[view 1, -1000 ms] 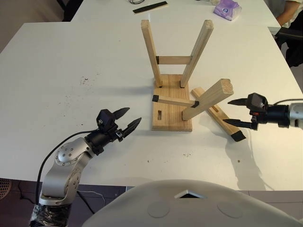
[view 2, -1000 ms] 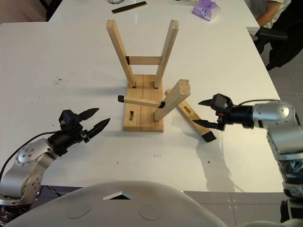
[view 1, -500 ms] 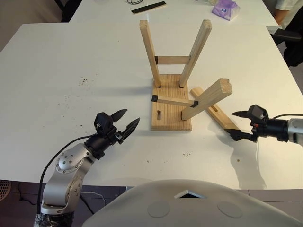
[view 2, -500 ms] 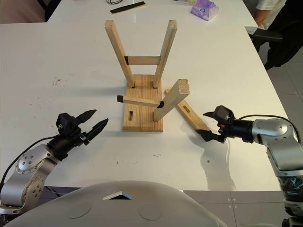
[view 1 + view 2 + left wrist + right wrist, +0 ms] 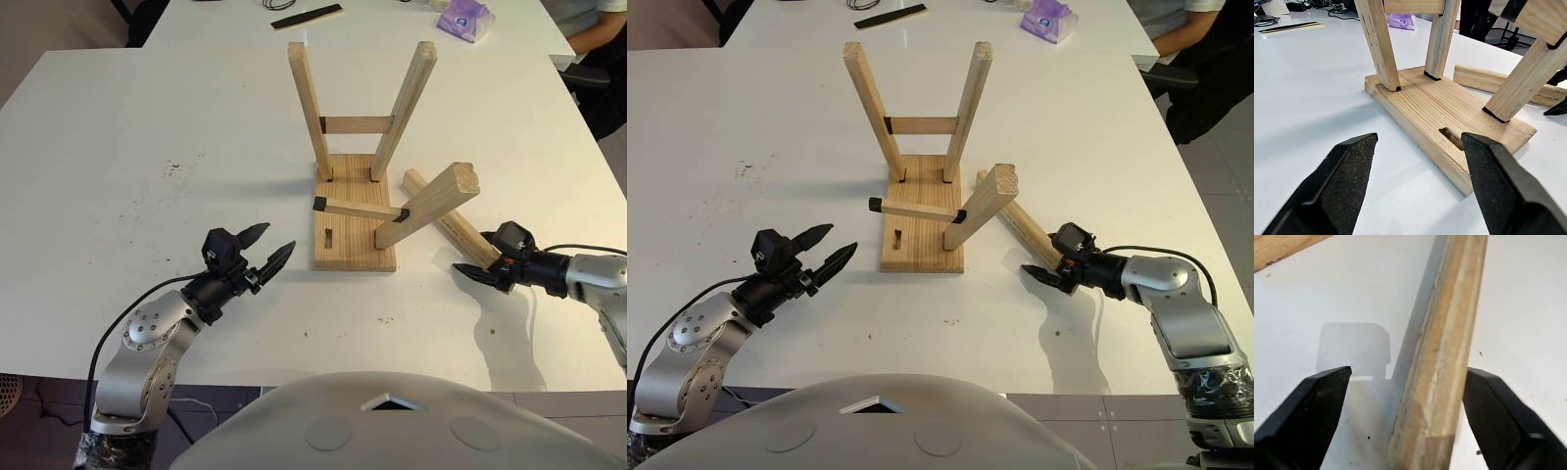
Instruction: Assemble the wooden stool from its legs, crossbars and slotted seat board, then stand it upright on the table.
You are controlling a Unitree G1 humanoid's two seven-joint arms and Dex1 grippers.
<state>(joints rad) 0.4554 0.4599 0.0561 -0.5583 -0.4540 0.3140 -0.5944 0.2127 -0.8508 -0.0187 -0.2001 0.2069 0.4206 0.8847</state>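
**Desk:** What does the frame show, and why are the parts laid out this way?

**Photographer:** The stool is half built and upside down on the white counter (image 5: pixel 147 147). The seat board (image 5: pixel 358 247) lies flat so that the legs can be pushed down into its slots. Two upright legs (image 5: pixel 312 108) stand in the far slots, joined by a crossbar (image 5: pixel 360 124). A third, tilted leg (image 5: pixel 431 204) leans out of its near slot, and its own crossbar (image 5: pixel 358 209) points at the empty slot (image 5: pixel 329 237), probably waiting for the last leg. That loose leg (image 5: pixel 462 235) lies flat just to the right of the board.

**Desk:** And the claws?

**Photographer:** The right claw (image 5: pixel 478 266) sits low at the loose leg's near end. Its fingers are spread on either side of the wood and are not yet pinching, which looks like a line-up for a grasp. The left claw (image 5: pixel 277 238) is also spread and holds nothing. It hovers near the board's front-left corner, seemingly ready to steady it.

**Desk:** What has changed in the last second?

**Photographer:** The right claw has dropped from above the counter and moved in to straddle the leg's end. The left claw has barely shifted, and the standing parts look the same.
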